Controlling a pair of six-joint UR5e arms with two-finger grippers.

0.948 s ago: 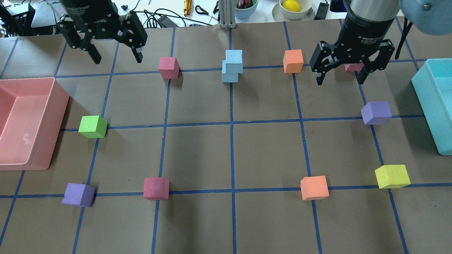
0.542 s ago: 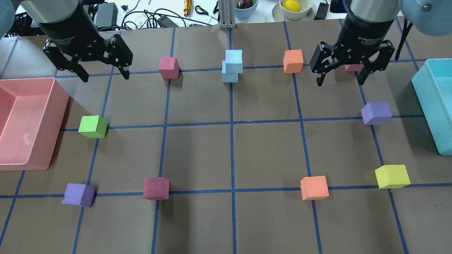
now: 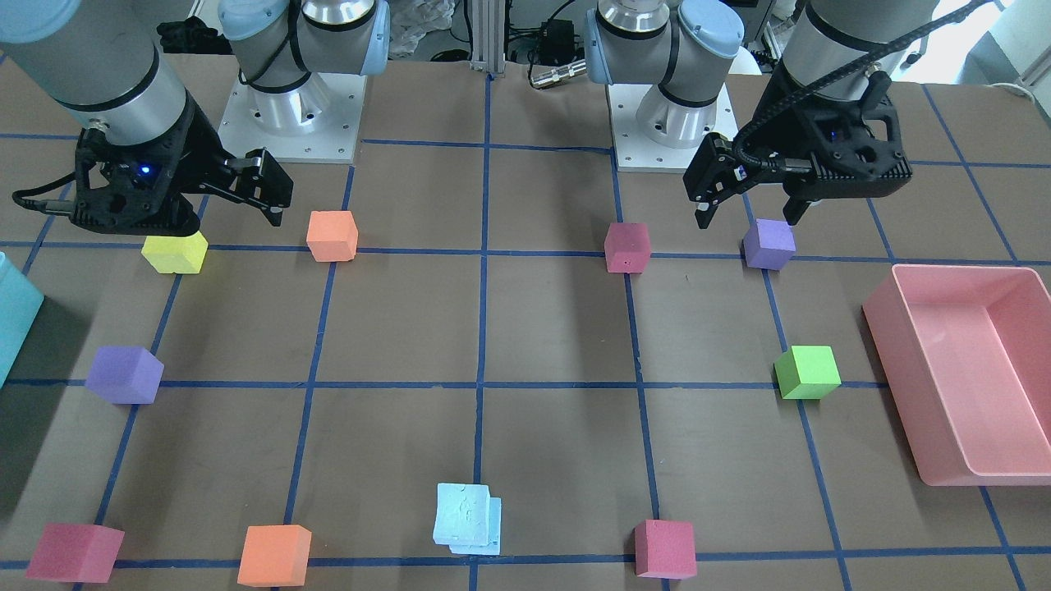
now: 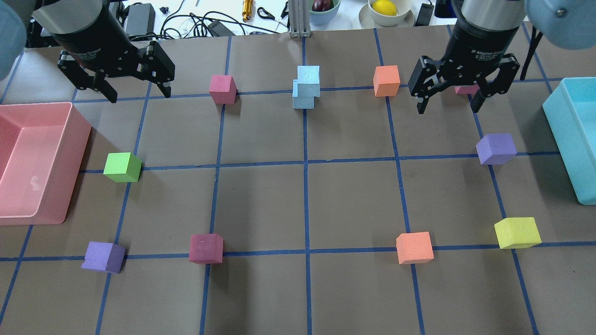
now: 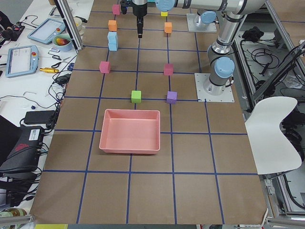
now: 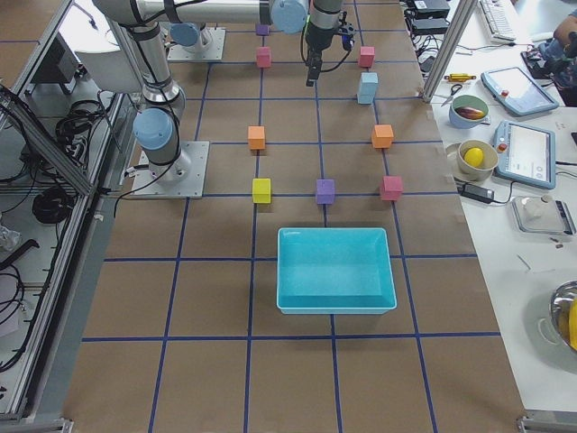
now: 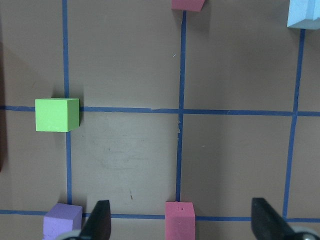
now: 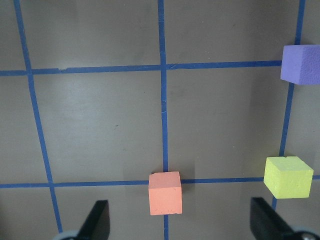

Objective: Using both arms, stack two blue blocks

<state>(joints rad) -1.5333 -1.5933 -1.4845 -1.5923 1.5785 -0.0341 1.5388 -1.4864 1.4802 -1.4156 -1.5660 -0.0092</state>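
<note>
The two pale blue blocks (image 4: 306,88) stand stacked, the upper one offset, on the centre line at the table's far side; the stack also shows in the front view (image 3: 465,517) and at the left wrist view's top right corner (image 7: 305,12). My left gripper (image 4: 138,95) is open and empty, raised above the table far to the left of the stack, near the pink tray's far corner. My right gripper (image 4: 448,108) is open and empty, raised to the right of the stack, past an orange cube (image 4: 386,81). Both wrist views show wide-apart fingertips (image 7: 100,222) (image 8: 97,220).
A pink tray (image 4: 70,139) sits at the left edge, a teal box (image 4: 565,121) at the right edge. Several coloured cubes stand on grid crossings: green (image 4: 122,167), purple (image 4: 496,149), yellow (image 4: 517,232), pink (image 4: 222,89). A metal post (image 4: 298,18) stands behind the stack.
My left gripper has swung left and a little nearer, away from the stack, staying open. My right gripper has barely moved. The blue stack has not moved.
</note>
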